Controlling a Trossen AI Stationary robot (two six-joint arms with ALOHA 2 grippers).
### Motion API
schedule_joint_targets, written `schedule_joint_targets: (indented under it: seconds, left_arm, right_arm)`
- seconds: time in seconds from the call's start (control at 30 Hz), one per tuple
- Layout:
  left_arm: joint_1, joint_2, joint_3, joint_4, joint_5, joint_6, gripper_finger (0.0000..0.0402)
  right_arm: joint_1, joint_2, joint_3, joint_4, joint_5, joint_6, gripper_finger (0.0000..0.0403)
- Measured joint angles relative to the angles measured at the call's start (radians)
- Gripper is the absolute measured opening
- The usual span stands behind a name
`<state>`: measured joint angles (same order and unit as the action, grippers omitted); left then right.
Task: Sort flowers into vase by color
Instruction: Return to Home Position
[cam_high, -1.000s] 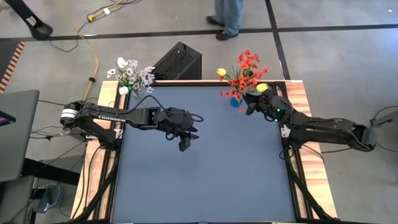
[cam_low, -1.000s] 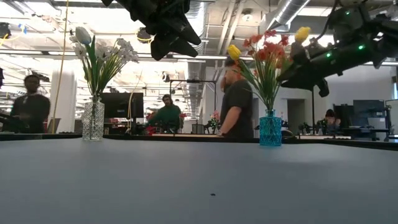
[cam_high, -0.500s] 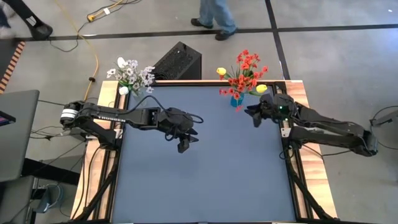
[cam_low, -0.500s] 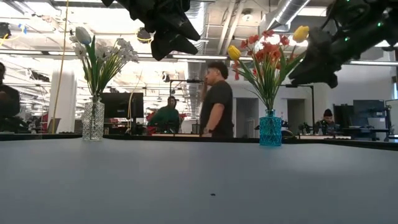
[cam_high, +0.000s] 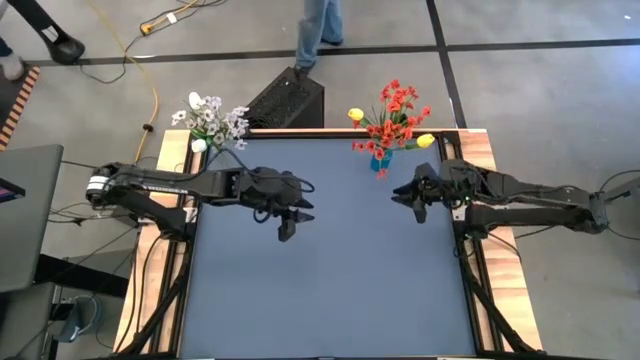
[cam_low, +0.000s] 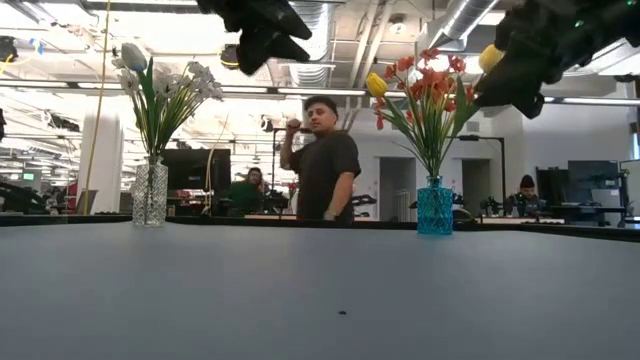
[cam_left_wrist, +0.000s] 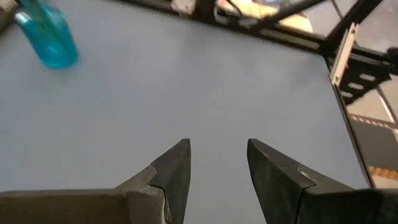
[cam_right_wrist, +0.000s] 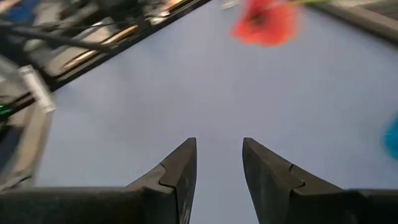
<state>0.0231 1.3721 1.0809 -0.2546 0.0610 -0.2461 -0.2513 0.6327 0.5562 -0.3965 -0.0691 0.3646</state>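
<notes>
Closest in, the left gripper (cam_left_wrist: 217, 148) hangs above the table (cam_high: 330, 290) with its jaws partly open and nothing between them. Same deal with the right gripper (cam_right_wrist: 218, 144): jaws apart, empty, just bare mat underneath. From above, both point roughly toward the middle of the table and sit well apart from each other.

Beyond the right jaws, at the far edge, stands the blue vase (cam_low: 434, 208) holding the red-orange and yellow flowers (cam_low: 428, 85). It's near those jaws but not touching. The stems stand upright, long axis vertical, fanning out with the blooms on top.

The clear vase (cam_low: 149, 195) with the white flowers (cam_low: 165, 90) is back behind the left jaws at the far corner, well apart from them. Its stems are upright and fanned too.

Hard-to-see stuff:
- The level view cuts both grippers off at the top.
- In that view the right gripper overlaps a yellow bloom (cam_low: 490, 57).
- From above, the blooms cover most of the blue vase.
- The left wrist camera gets only the vase body, ahead of its jaws and off to one side, with the stems cropped.
- The right wrist camera shows one blurry red bloom (cam_right_wrist: 267, 22).

Farther back there's a black box (cam_high: 287, 97) past the table edge, and a person (cam_low: 322, 165) standing in the room.
</notes>
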Motion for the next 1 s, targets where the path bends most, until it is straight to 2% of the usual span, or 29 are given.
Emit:
schedule_joint_targets:
  seconds: [0.2, 0.37, 0.47, 0.7, 0.83, 1.0]
  left_arm:
    - [0.000, -0.100, 0.000, 0.002, -0.098, 0.071, 0.0146]
    - [0.000, -0.194, -0.006, 0.009, -0.152, 0.150, 0.0146]
    - [0.000, -0.255, -0.054, 0.071, -0.174, 0.166, 0.0146]
    - [0.000, -0.413, -0.277, 0.316, -0.213, 0.134, 0.0146]
    - [0.000, -0.489, -0.448, 0.490, -0.212, 0.067, 0.0146]
    - [0.000, -0.567, -0.638, 0.663, -0.238, -0.048, 0.0146]
  right_arm:
    - [0.163, 0.001, 0.000, 0.076, -0.007, 0.078, 0.0155]
    - [0.306, 0.027, -0.014, 0.281, 0.095, 0.066, 0.0138]
    - [0.377, 0.048, -0.020, 0.356, 0.161, 0.033, 0.0121]
    - [0.490, 0.119, -0.021, 0.403, 0.184, 0.020, 0.0062]
    - [0.498, 0.176, -0.021, 0.437, 0.206, -0.044, 0.0017]
    - [0.449, 0.234, -0.021, 0.491, 0.203, -0.067, 0.0023]
